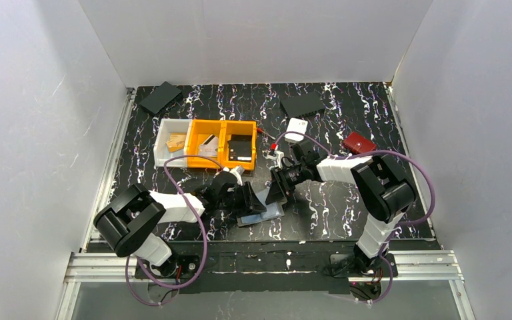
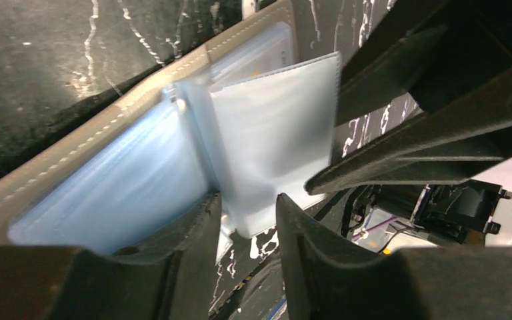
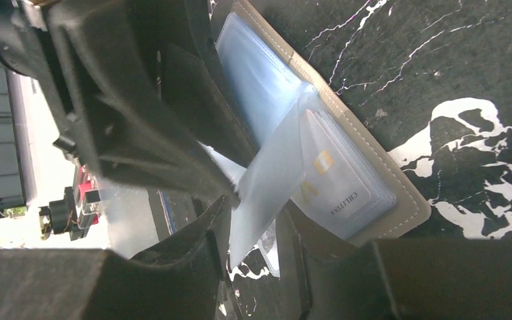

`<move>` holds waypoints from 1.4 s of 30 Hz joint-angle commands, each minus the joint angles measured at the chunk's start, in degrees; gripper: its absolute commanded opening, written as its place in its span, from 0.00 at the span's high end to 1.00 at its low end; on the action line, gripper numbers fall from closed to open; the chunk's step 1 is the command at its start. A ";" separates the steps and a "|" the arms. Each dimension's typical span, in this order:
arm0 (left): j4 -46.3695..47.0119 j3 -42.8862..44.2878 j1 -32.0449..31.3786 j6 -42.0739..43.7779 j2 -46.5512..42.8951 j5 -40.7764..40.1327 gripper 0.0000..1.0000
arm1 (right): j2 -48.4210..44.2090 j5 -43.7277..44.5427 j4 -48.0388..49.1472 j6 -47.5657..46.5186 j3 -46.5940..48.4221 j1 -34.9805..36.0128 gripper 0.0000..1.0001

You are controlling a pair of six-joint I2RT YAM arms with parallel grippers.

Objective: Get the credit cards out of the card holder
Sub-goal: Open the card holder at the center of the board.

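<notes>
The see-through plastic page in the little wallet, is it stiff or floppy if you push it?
Probably floppy: the plastic sleeve looks thin and bends as it stands up from the open card holder. It is likely light too, and glossy enough to slip. The credit card in the pocket beside it looks flat, so probably stiffer.

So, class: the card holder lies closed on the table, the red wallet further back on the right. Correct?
No: the card holder lies open, not closed. The right wrist view shows its sleeves spread and a card inside. The red wallet is further back on the right.

left gripper (image 2: pixel 247 208) faces right gripper (image 3: pixel 256 215) (both ajar)
</notes>
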 commanded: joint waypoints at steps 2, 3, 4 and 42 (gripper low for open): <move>-2.02 -1.96 -0.40 1.71 -0.58 0.21 0.48 | 1.43 -0.43 1.73 1.48 -0.72 -0.16 0.59; -1.63 -2.35 -0.41 2.10 -1.78 0.51 0.43 | 1.72 -1.06 3.60 2.22 -0.82 -0.16 0.59; -1.41 -2.82 -0.40 2.54 -2.90 0.79 0.39 | 2.00 -2.37 4.75 3.16 -0.96 -0.16 0.59; -20.75 -8.35 1.88 5.99 -54.65 1.64 0.26 | 7.29 -5.63 -35.49 -28.45 26.11 13.29 0.39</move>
